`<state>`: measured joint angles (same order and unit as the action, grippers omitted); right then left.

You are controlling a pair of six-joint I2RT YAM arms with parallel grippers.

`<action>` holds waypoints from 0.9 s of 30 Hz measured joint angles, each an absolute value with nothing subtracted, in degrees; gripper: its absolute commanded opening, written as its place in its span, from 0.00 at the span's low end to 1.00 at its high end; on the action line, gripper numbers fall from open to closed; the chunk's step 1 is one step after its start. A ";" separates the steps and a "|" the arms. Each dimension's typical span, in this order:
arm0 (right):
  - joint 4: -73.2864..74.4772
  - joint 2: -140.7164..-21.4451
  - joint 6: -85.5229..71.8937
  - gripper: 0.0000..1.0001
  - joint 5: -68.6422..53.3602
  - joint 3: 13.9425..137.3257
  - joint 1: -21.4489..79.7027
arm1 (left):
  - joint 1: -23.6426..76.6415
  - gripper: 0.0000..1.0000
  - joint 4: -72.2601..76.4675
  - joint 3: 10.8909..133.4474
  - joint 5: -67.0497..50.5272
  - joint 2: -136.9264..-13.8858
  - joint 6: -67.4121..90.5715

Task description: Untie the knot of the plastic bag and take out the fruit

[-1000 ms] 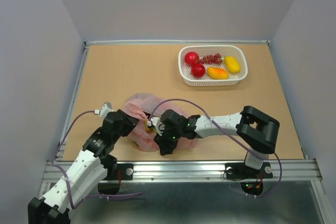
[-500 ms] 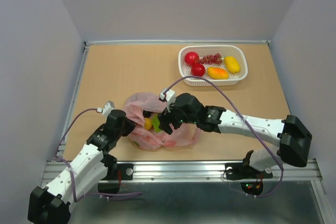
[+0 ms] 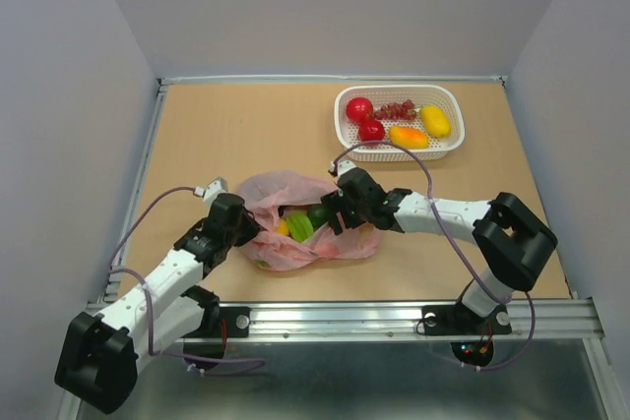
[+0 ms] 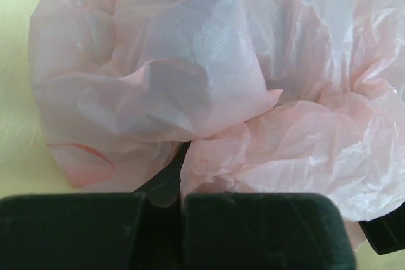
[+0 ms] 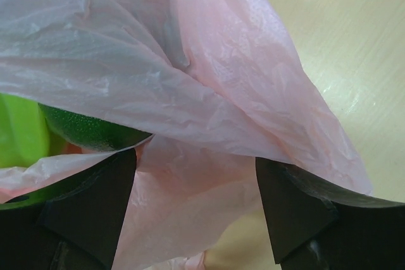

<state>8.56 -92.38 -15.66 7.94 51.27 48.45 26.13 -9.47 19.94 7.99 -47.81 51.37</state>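
Note:
The pink plastic bag [image 3: 325, 243] lies crumpled near the table's front edge with its mouth spread open, and no knot shows. Inside it lie fruit: a bright green one [image 3: 299, 227], a dark green one [image 3: 317, 213] and an orange one [image 3: 283, 228]. My left gripper [image 3: 248, 229] is shut on the bag's left edge, with film pinched between its jaws [image 4: 182, 197]. At the right side of the mouth my right gripper [image 3: 333, 213] stands open, loose bag film [image 5: 190, 93] draped between its fingers [image 5: 88, 200]. The dark green fruit [image 5: 88, 129] shows under that film.
A white basket [image 3: 398, 155] at the back right holds two red fruits [image 3: 359, 109], dark grapes [image 3: 396, 109], an orange fruit [image 3: 409, 137] and a yellow one [image 3: 435, 121]. White walls close in the tan table [image 3: 226, 135] on three sides. The arms' cables loop above the arms themselves.
The left gripper shut on the bag's left edge. The right gripper opened and moved from the bag's front to the far right of its mouth. The mouth spread, uncovering fruit.

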 measured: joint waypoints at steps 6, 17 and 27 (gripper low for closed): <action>8.67 -89.47 -16.01 0.95 5.69 51.27 48.47 | 26.13 0.00 -8.75 25.32 7.97 -51.75 45.47; 9.74 -81.52 -16.56 0.96 3.90 58.96 54.87 | 26.13 0.00 -10.66 29.02 8.69 -51.07 41.25; 9.98 -92.31 -25.76 0.96 12.97 61.60 56.05 | 26.13 0.00 -11.81 29.02 8.54 -48.58 41.19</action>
<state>9.98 -92.31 -25.76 12.97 61.60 56.05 26.13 -11.81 29.02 8.54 -48.58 41.19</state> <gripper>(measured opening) 0.960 0.037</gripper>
